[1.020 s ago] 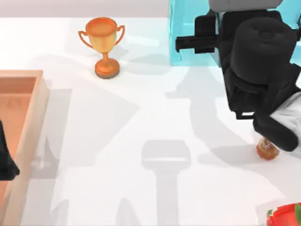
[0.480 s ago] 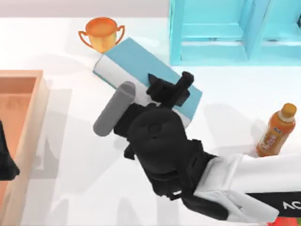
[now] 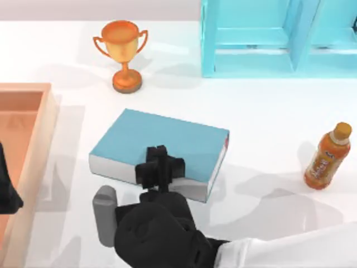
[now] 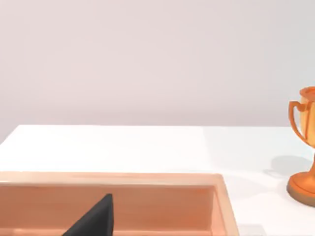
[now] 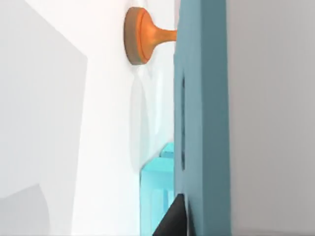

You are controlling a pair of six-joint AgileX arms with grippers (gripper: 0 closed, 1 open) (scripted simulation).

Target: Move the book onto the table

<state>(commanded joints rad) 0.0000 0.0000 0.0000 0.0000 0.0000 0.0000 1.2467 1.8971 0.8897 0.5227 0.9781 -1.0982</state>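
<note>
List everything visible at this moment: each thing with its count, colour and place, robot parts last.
book: one, teal-blue cover with white page edges, middle of the table, held at its near edge.
table: one, white, under everything.
trophy: one, orange-gold, far side, left of the shelf unit.
shelf unit: one, light blue, far right.
bottle: one, orange with an orange cap, standing at the right.
tray: one, tan wood, left edge.
red thing: none to list.
right gripper: one, black, closed on the book's near edge.
left gripper: one, black, parked over the tray.
</note>
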